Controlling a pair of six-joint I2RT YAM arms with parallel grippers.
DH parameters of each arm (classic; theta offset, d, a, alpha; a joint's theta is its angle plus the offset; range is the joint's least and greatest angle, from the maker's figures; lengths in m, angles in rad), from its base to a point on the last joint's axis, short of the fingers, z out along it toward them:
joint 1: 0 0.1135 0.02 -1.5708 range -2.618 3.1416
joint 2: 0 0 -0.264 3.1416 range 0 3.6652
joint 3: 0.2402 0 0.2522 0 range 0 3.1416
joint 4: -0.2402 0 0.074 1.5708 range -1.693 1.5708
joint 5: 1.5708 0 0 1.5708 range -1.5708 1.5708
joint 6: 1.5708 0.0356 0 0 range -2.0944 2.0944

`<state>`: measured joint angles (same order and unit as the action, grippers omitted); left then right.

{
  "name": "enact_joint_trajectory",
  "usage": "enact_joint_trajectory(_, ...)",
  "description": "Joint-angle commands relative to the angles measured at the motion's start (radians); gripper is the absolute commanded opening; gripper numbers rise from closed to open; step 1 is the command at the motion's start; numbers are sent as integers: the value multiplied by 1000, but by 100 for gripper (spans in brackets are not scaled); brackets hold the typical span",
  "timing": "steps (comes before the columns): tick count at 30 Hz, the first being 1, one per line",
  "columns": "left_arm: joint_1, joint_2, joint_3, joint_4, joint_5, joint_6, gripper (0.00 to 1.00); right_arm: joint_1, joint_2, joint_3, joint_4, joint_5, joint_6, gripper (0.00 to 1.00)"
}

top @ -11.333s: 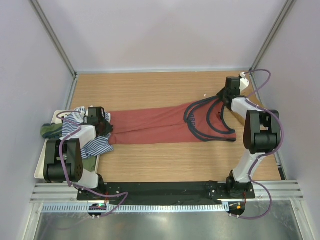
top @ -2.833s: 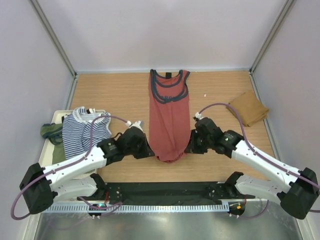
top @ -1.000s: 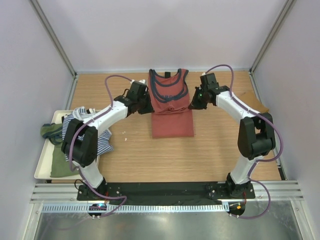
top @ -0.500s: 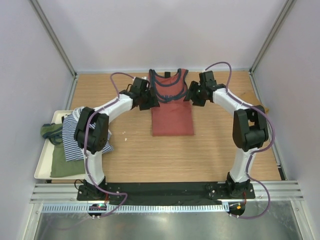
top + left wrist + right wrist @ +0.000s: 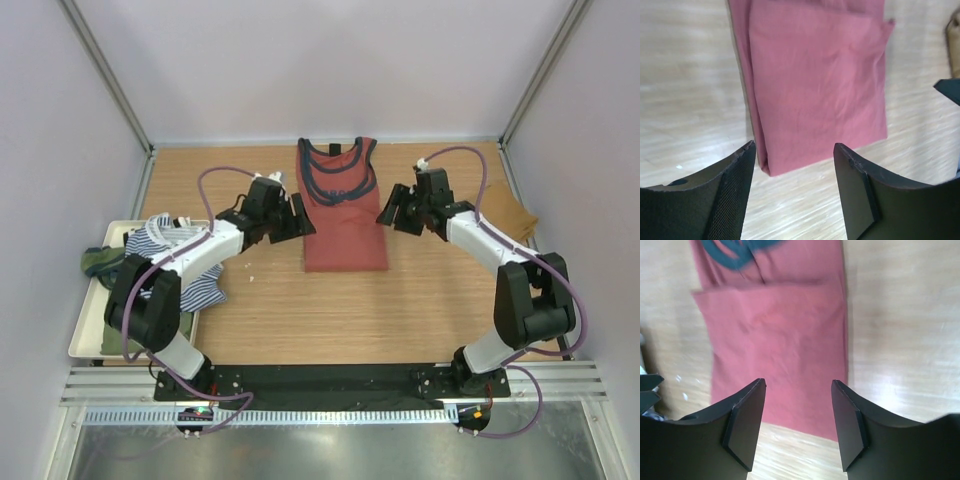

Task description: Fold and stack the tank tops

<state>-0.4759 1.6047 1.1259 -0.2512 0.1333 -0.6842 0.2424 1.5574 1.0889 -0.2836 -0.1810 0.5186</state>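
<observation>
The left gripper stood with its jaws apart and nothing between them, hovering just beside the left edge of the rust-red tank top. The right gripper was likewise spread and empty, just beside that top's right edge.

The red top lay flat on the table, folded once across: its lower half was doubled up over the body, and the navy trim of the neck and armholes showed beyond the fold, on the far side.

It looked thin, light and limp, with no stiffness. Lifted by one point it would likely sag and unfold. The best hold seemed to be a pinch through both layers at each near corner of the doubled part, one gripper to a side, moved together. The wooden surface looked smooth, so the cloth might slide instead of creasing.

Well to the right of the red top lay the tan-brown top, already folded and partly hidden by the right arm. Well to its left, the striped top and the olive green top lay rumpled on a tray.
</observation>
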Motion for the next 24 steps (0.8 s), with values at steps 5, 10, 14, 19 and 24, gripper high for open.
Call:
enact_joint_trajectory(5,-79,-12,-153,111,57,-75,64,0,-20,-185,26,-113,-35,59)
enact_joint_trajectory(10,-96,20,-178,119,52,-87,58,-2,-1,-230,35,-150,-43,49)
enact_joint_trajectory(14,-96,73,-181,127,64,-95,50,-2,36,-242,43,-187,-42,46)
enact_joint_trajectory(19,-96,84,-209,145,49,-107,37,-3,38,-282,86,-236,-25,35)
enact_joint_trajectory(24,-96,87,-238,144,51,-110,9,-2,49,-294,66,-255,-26,10)
